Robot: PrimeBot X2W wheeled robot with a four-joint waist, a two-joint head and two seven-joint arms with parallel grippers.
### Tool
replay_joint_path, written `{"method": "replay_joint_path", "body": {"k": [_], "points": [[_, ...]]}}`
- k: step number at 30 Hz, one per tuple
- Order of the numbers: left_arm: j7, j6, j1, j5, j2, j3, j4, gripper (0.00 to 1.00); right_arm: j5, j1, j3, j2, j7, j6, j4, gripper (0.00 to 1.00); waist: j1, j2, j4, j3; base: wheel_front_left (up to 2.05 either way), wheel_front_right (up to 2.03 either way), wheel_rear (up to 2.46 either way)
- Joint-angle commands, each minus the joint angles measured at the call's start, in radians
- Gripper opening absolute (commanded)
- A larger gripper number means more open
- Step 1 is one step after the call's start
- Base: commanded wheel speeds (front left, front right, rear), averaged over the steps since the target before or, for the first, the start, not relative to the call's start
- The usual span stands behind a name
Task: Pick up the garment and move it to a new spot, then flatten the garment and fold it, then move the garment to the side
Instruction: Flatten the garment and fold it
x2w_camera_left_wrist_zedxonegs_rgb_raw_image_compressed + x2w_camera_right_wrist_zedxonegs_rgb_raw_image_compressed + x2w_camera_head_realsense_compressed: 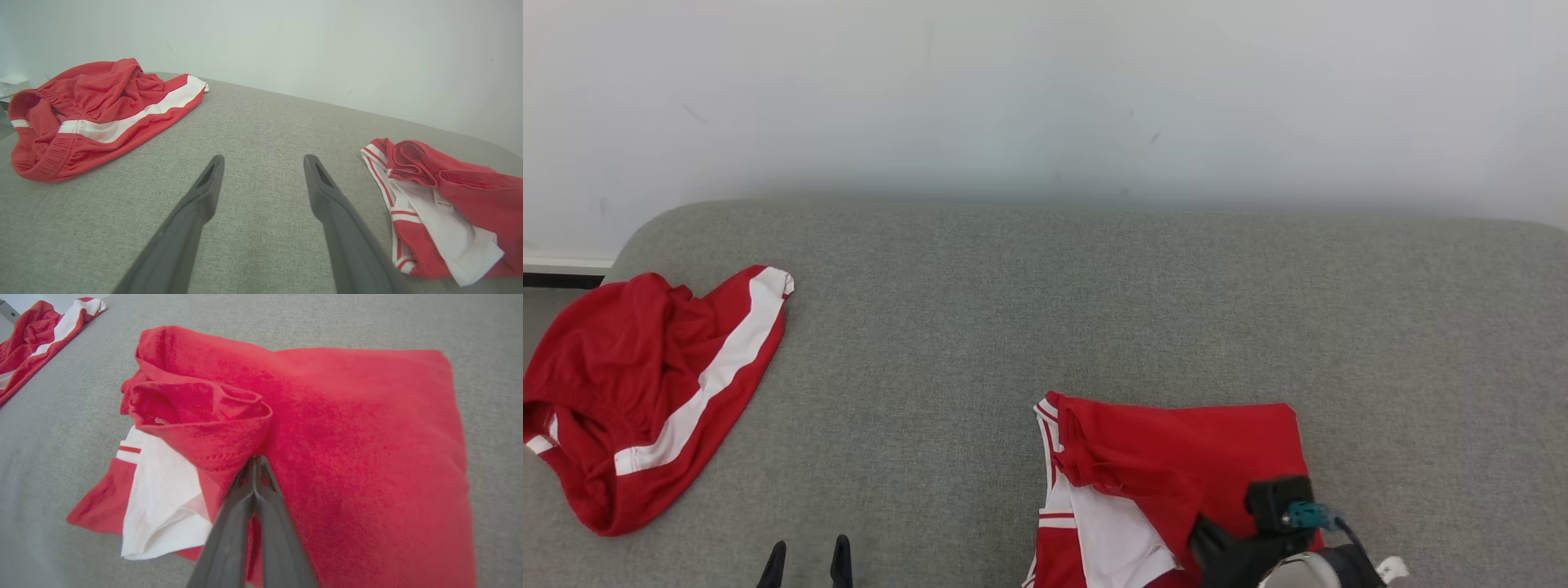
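The garment (1176, 457) is a red knit fabric piece with a white inner panel and thin red-and-white striped trim. It lies in the lower right of the head view, on the near part of a grey woven upholstered surface (1013, 310). Its right portion is a smooth, nearly square red layer. Its left edge is bunched into a rolled red fold, with the white panel spilling out beneath toward the bottom of the frame. In the left wrist view a small white label (443, 202) shows on that white panel.

The right gripper (255, 461) sits over the near side of the garment. In its own wrist view the two dark fingers are pressed together, their tips pinching the red cloth just where the rolled fold meets the flat layer. In the head view only its dark wrist housing shows, on top of the garment at the lower right.

The left gripper (263, 163) is at the bottom edge of the head view, left of centre, well apart from the garment. Its fingers are spread wide with nothing between them — only bare grey surface shows in the gap.

At the far left of the head view lies a crumpled red cloth with a broad white stripe (654, 392), resting at the surface's rounded corner. A plain white wall (1045, 90) rises behind the surface, across the top of the frame.
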State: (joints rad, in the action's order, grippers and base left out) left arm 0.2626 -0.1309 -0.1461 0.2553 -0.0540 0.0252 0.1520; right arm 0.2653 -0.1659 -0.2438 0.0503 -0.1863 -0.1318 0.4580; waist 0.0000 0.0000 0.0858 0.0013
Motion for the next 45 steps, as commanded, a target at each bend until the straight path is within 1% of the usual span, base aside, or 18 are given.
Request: {"method": "replay_joint_path", "body": {"k": [1,6,9,11,15,20,21,22,23,24,25,26,31,32,39,41,45], "points": [[0.003,0.001,0.003,0.002,-0.001,-0.004,-0.001,1.0,0.025,0.012,-0.036,-0.001,-0.007,0.002,-0.017,0.0,0.0,0.0,0.002,0.002,0.0,0.0,0.0],[0.003,0.001,-0.001,0.0,0.0,-0.015,-0.006,1.0,0.159,0.024,-0.237,0.001,-0.014,0.002,-0.096,0.0,0.0,0.0,-0.003,0.006,0.0,0.0,0.0],[0.003,0.001,0.001,-0.001,0.001,-0.016,-0.007,1.0,0.247,0.015,-0.326,0.001,-0.006,0.002,-0.135,0.0,0.0,0.0,-0.005,0.008,0.0,0.0,0.0],[0.003,0.001,0.005,0.0,0.001,-0.014,-0.006,1.0,0.297,0.004,-0.357,0.002,0.004,0.002,-0.152,0.0,0.0,0.0,-0.006,0.008,0.0,0.0,0.0],[0.003,0.001,0.006,0.002,0.002,-0.013,-0.005,1.0,0.342,-0.013,-0.364,0.001,0.036,0.002,-0.166,0.0,0.0,0.0,-0.008,0.004,0.0,0.0,0.0],[0.003,0.001,-0.01,0.001,0.002,-0.023,-0.008,1.0,0.318,-0.015,-0.269,0.001,0.104,0.002,-0.175,0.0,0.0,0.0,-0.018,-0.008,0.0,0.0,0.0],[0.003,0.001,-0.016,0.0,0.003,-0.029,-0.01,1.0,0.295,-0.005,-0.208,0.001,0.135,0.002,-0.184,0.06,0.0,0.0,-0.024,-0.013,0.0,0.0,0.0],[0.003,0.001,-0.017,0.0,0.003,-0.032,-0.012,1.0,0.279,0.001,-0.178,0.001,0.149,0.002,-0.19,0.35,0.0,0.0,-0.026,-0.014,0.0,0.0,0.0],[0.003,0.001,-0.017,-0.001,0.003,-0.034,-0.013,1.0,0.258,0.008,-0.145,0.001,0.165,0.002,-0.199,0.44,0.0,0.0,-0.029,-0.016,0.0,0.0,0.0],[0.003,0.001,-0.017,-0.002,0.003,-0.035,-0.014,1.0,0.234,0.012,-0.111,0.001,0.18,0.002,-0.209,0.71,0.0,0.0,-0.031,-0.018,0.0,0.0,0.0],[0.003,0.001,-0.017,-0.003,0.003,-0.036,-0.015,1.0,0.209,0.019,-0.076,0.0,0.194,0.002,-0.22,0.95,0.0,0.0,-0.033,-0.02,0.0,0.0,0.0],[0.003,0.001,-0.019,-0.003,0.003,-0.036,-0.016,1.0,0.189,0.031,-0.042,0.001,0.208,0.002,-0.23,1.0,0.0,0.0,-0.035,-0.021,0.0,0.0,0.0],[0.003,0.001,-0.022,-0.004,0.003,-0.039,-0.02,1.0,0.072,0.093,0.104,0.0,0.259,0.002,-0.287,1.0,0.0,0.0,-0.044,-0.032,0.0,0.0,0.0],[0.003,0.001,-0.022,-0.004,0.003,-0.039,-0.02,1.0,0.072,0.093,0.104,0.0,0.259,0.002,-0.287,1.0,0.0,0.0,-0.044,-0.032,0.0,0.0,0.0],[0.003,0.001,-0.015,-0.005,0.004,-0.033,-0.017,1.0,-0.042,0.172,0.232,0.0,0.294,0.002,-0.308,1.0,0.0,0.0,-0.058,-0.054,0.0,0.0,0.0],[0.003,0.001,-0.013,-0.006,0.004,-0.033,-0.013,1.0,-0.08,0.19,0.253,0.0,0.305,0.002,-0.306,1.0,0.0,0.0,-0.058,-0.063,0.0,0.0,0.0],[0.003,0.001,-0.008,-0.013,0.004,-0.027,-0.009,1.0,-0.102,0.214,0.281,0.013,0.318,0.002,-0.288,1.0,0.0,0.0,-0.057,-0.078,0.0,0.0,0.0]]}}
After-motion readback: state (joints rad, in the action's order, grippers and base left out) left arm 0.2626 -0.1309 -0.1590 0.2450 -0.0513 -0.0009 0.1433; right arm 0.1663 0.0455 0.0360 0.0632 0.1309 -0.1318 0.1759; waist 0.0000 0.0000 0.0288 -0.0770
